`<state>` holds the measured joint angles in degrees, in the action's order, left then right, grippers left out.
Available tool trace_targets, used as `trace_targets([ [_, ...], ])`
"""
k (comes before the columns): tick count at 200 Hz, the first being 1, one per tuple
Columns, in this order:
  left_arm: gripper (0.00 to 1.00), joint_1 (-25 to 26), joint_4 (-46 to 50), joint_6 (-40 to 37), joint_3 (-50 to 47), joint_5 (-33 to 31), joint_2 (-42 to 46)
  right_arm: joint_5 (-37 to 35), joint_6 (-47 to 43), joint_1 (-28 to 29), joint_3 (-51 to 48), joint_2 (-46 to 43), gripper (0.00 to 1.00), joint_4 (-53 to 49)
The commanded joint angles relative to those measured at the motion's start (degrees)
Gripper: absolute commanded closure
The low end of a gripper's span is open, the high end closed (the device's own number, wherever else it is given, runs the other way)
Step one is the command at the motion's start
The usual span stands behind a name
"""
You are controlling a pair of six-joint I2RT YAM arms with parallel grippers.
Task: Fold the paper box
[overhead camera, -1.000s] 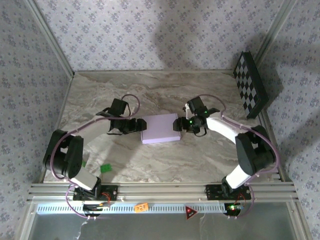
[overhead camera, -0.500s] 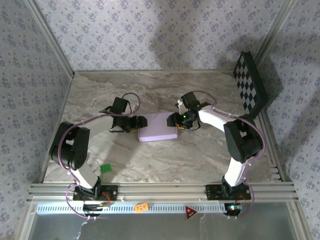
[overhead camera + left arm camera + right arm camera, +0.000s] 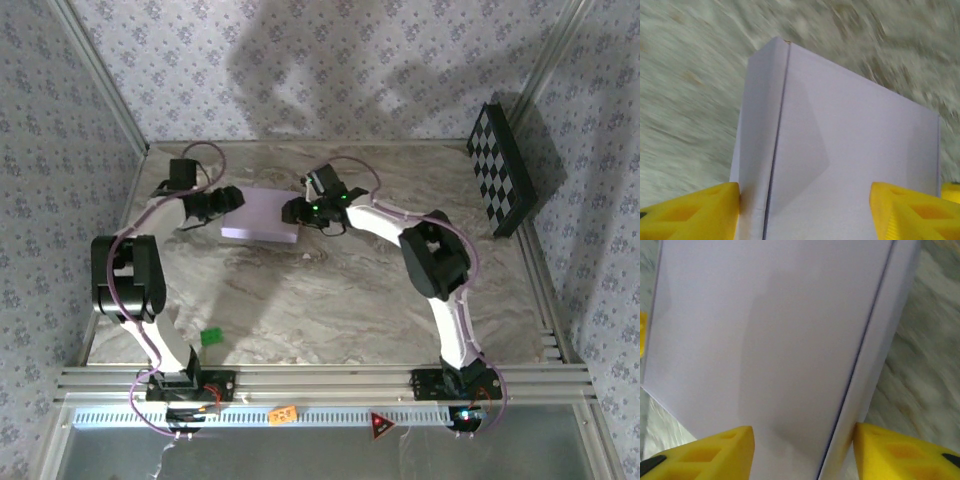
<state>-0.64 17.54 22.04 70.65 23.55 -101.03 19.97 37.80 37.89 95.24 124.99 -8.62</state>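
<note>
Your left arm (image 3: 128, 270) rises along the left edge and bends right at the elbow, so the left gripper (image 3: 226, 200) points right. Your right arm (image 3: 436, 262) stretches far forward and left, and the right gripper (image 3: 293, 211) faces the other. Both pairs of yellow fingers (image 3: 690, 212) stand apart; whether they clamp is unclear.

text readable: none | orange tag (image 3: 284, 411) on the front rail (image 3: 330, 415), 6 o'clock in the top view: print too small to read | red triangular sign (image 3: 381, 424), at the tag's 3 o'clock: perhaps a warning mark, illegible
</note>
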Motion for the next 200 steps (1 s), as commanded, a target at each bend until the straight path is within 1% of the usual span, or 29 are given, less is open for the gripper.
trace_targets([
  [1, 0.32, -2.15, -1.84, -0.16, 4.33, 4.84, -3.55, -2.23, 6.07, 3.66, 8.36, 6.07, 0.48, 15.76],
  [36, 0.32, -7.55, -3.07, -0.42, 12.02, 4.20, -11.34, -10.29, 6.41, 6.96, 17.58, 16.81, 0.48, 29.01],
  [48, 0.32, -9.15, -3.86, -0.20, 14.16, 4.25, -13.90, -12.41, 6.37, 7.70, 21.15, 20.42, 0.47, 31.60],
  [63, 0.32, -10.78, -4.99, 0.10, 16.49, 4.70, -16.90, -13.34, 6.22, 8.26, 26.43, 25.11, 0.47, 32.85],
  [93, 0.32, -12.66, -5.48, 0.54, 21.43, 7.05, -22.83, -14.44, 6.60, 8.89, 37.81, 33.45, 0.46, 31.05],
  [117, 0.32, -13.73, -5.76, 0.85, 23.39, 6.83, -25.35, -15.35, 6.90, 9.22, 42.88, 37.59, 0.45, 29.49],
  [137, 0.32, -14.72, -5.41, 1.33, 25.11, 7.49, -27.20, -16.25, 6.67, 9.21, 42.88, 38.33, 0.43, 28.05],
  [156, 0.32, -15.47, -4.10, 1.40, 26.32, 7.41, -28.07, -16.41, 5.29, 9.06, 41.53, 37.12, 0.39, 25.91],
  [186, 0.30, -16.45, -1.60, 1.82, 26.90, 4.45, -26.88, -16.29, 1.04, 8.69, 34.89, 30.84, 0.31, 25.50],
  [200, 0.29, -16.85, -0.41, 1.86, 27.41, 3.61, -25.80, -16.58, -0.19, 8.16, 31.30, 27.45, 0.26, 24.01],
])
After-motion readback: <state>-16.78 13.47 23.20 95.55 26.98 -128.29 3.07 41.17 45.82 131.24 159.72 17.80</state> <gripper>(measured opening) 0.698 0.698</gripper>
